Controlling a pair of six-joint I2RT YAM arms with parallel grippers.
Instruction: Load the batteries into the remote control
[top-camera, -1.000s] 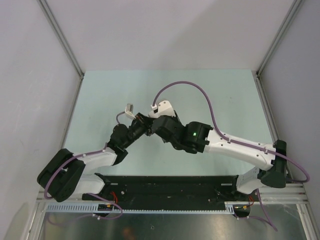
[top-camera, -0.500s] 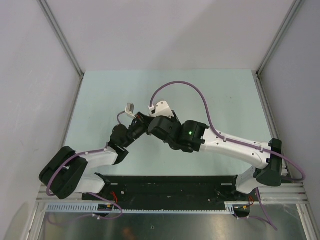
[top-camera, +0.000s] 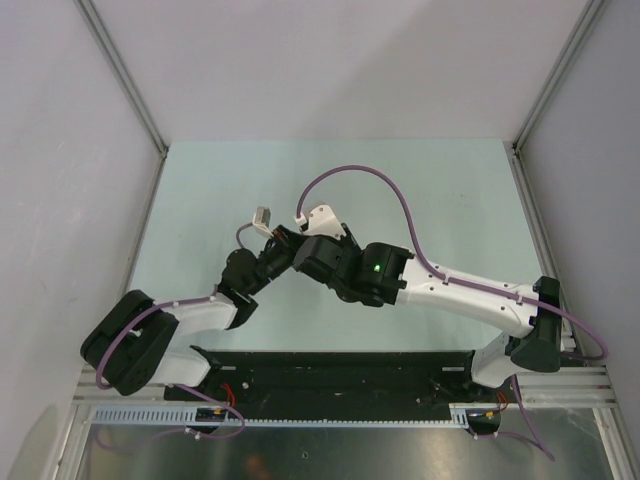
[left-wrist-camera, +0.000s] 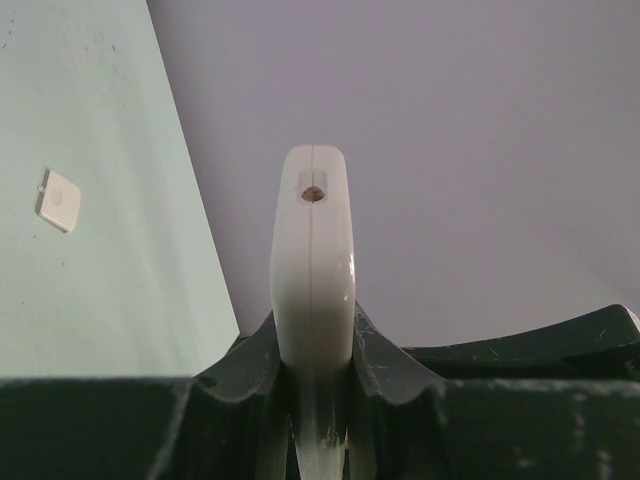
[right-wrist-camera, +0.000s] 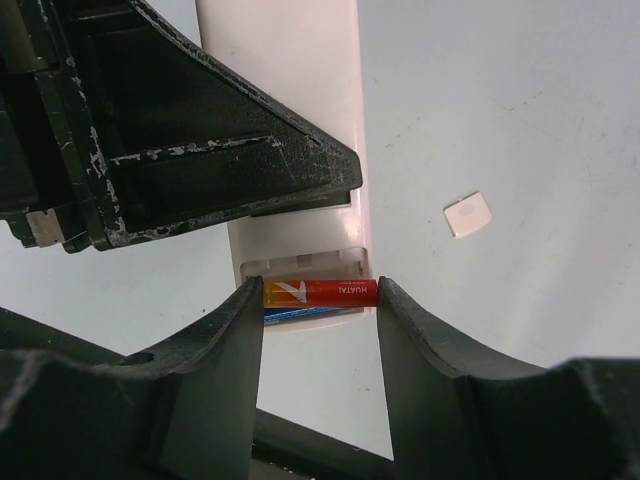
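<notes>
The remote control (left-wrist-camera: 312, 260) is a white bar seen edge-on, and my left gripper (left-wrist-camera: 318, 400) is shut on its lower part. In the right wrist view the remote control (right-wrist-camera: 300, 240) shows its plain back with the battery bay open. A red battery (right-wrist-camera: 320, 293) lies across that bay, and my right gripper (right-wrist-camera: 320, 300) is shut on it end to end. A blue battery (right-wrist-camera: 300, 314) sits in the bay just under the red one. From above, the left gripper (top-camera: 278, 250) and the right gripper (top-camera: 302, 250) meet over mid-table; the remote is hidden there.
A small white square cover (right-wrist-camera: 468, 214) lies flat on the pale green table (top-camera: 200, 200), also seen as the cover (left-wrist-camera: 58, 200) in the left wrist view. Grey walls close in the table at left, right and back. A black rail (top-camera: 340, 365) runs along the near edge.
Both arms have barely moved. Both grips look the same as before.
</notes>
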